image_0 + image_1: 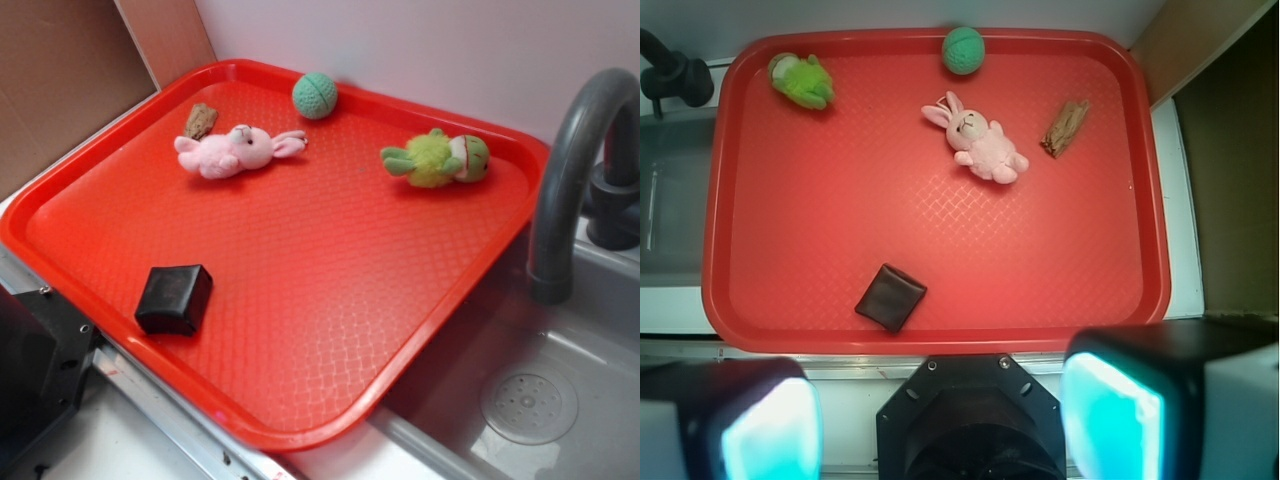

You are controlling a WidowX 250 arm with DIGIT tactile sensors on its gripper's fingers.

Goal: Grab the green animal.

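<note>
The red tray [300, 340] lies partly over the sink [560, 400], beside the grey tap [570, 160], and everything on it sits untouched, so the job looks hardly begun: the whole reach, descent and grasp are left to do. The gripper [940, 420] hangs high over the tray's near edge, its two pads spread wide apart with nothing between them. The pink bunny [235, 150] lies toward the back of the tray, and the green animal [440, 158] lies on its side in the far corner nearest the tap, well apart from the bunny and close to the rim. Its long axis runs roughly along the back rim, with the round head toward the tap side and the darker limbs toward the bunny. Smaller things are a black block [175, 298] near the front edge, a green ball [315, 95] against the back rim, and a brown scrap [200, 121] beside the bunny.
</note>
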